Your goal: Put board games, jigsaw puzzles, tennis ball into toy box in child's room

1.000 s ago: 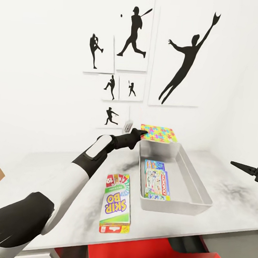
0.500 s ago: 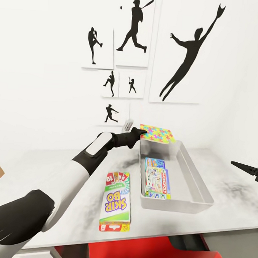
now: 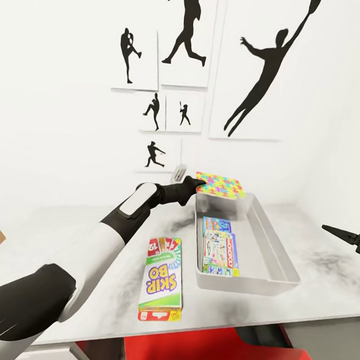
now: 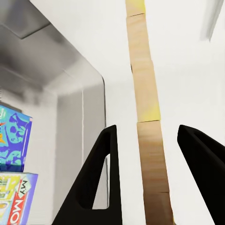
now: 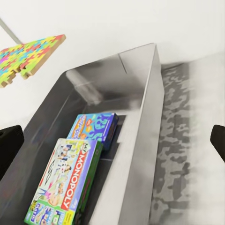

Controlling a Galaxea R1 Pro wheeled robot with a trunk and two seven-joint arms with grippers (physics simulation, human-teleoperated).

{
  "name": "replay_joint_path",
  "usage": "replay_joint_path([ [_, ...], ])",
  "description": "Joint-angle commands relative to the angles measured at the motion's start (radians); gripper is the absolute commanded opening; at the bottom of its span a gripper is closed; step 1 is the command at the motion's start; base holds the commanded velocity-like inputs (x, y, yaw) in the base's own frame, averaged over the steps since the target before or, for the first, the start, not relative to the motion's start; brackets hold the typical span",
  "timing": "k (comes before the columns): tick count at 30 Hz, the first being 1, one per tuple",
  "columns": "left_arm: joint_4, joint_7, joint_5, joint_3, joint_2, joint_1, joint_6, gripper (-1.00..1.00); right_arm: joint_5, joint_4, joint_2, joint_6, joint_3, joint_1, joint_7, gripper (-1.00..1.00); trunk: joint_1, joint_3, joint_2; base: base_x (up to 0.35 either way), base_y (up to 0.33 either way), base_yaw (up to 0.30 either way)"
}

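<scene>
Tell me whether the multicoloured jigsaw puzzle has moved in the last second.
No. The jigsaw puzzle stays over the far wall of the grey toy box, held by the left gripper; the camera tilted.

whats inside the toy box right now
Two board games lie flat in the toy box: the MONOPOLY box overlapping the blue cartoon box. What lies beneath them is covered. A jigsaw puzzle, held by the left pincer, hangs above the far wall, not inside.

Multicoloured jigsaw puzzle [image 3: 220,184]; grey toy box [image 3: 274,255]

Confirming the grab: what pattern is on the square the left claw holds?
Jigsaw puzzle: interlocking yellow, pink, green, blue pieces; head view.
</scene>
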Motion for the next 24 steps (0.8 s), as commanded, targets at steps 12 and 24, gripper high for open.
replay_joint_path([
  [12,-0.002,0.007,0.015,-0.001,0.0,-0.012,0.008,-1.0,0.005,-0.001,-0.001,0.005,0.0,0.0,0.007,1.0,0.0,-0.021,-0.001,0.0,0.0,-0.079],
  [24,-0.002,0.018,0.053,-0.001,0.0,-0.025,0.009,-1.0,0.005,-0.001,-0.001,0.005,0.0,0.0,0.007,1.0,0.0,-0.04,-0.001,0.0,0.0,-0.126],
])
